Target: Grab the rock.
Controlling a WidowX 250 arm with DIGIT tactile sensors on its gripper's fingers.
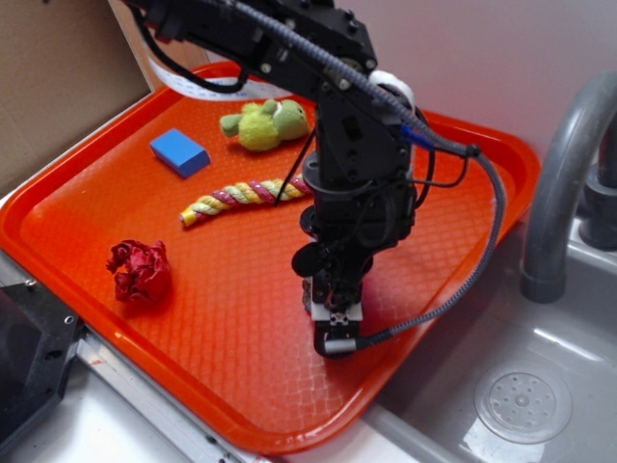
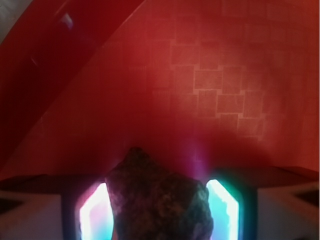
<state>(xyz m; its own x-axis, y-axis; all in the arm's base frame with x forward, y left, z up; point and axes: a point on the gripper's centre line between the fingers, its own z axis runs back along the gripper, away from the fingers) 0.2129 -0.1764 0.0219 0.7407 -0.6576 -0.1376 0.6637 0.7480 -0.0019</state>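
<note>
While the orange tray [image 1: 116, 193] carries everything, we list the items: black gripper [image 1: 336, 323] lowered near the tray's front right, green plush toy [image 1: 266, 123], braided rope [image 1: 246, 197], blue block [image 1: 179, 152], crumpled red paper ball [image 1: 140, 271], and rock [image 2: 159, 200]. In the wrist view the rock sits between the fingers [image 2: 93, 212], which flank its sides; we cannot tell if they press it. We judge it dense, rigid and rough, best pinched across its broad middle. No writing is legible.
</note>
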